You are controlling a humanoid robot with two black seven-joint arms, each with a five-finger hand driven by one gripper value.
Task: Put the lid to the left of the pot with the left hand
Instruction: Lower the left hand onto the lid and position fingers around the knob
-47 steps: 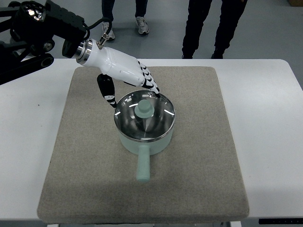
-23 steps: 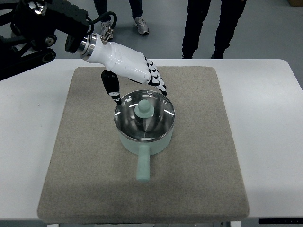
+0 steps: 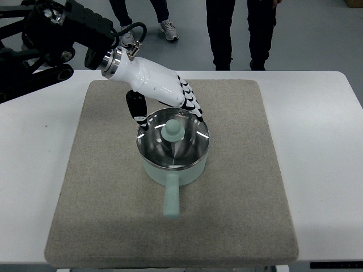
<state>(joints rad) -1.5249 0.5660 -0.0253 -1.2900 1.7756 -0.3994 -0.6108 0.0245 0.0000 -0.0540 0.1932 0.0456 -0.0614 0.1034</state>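
Observation:
A mint-green pot (image 3: 173, 169) with a long handle pointing toward the near edge stands in the middle of the grey mat (image 3: 238, 187). A glass lid (image 3: 173, 139) with a steel rim and a mint knob (image 3: 172, 131) sits on the pot. My left hand (image 3: 170, 105), white with black finger segments, hovers over the lid's far rim. Its fingers (image 3: 190, 103) are spread past the knob's far right and its thumb (image 3: 136, 112) hangs down at the lid's far left. The hand holds nothing. The right arm is out of view.
The mat lies on a white table (image 3: 323, 158). Bare mat stretches left of the pot (image 3: 99, 164) and right of it. Two people's legs (image 3: 241, 28) stand beyond the table's far edge.
My left hand has shifted to the right over the lid's far rim. The lid and pot have not moved. The people behind the table have stepped left.

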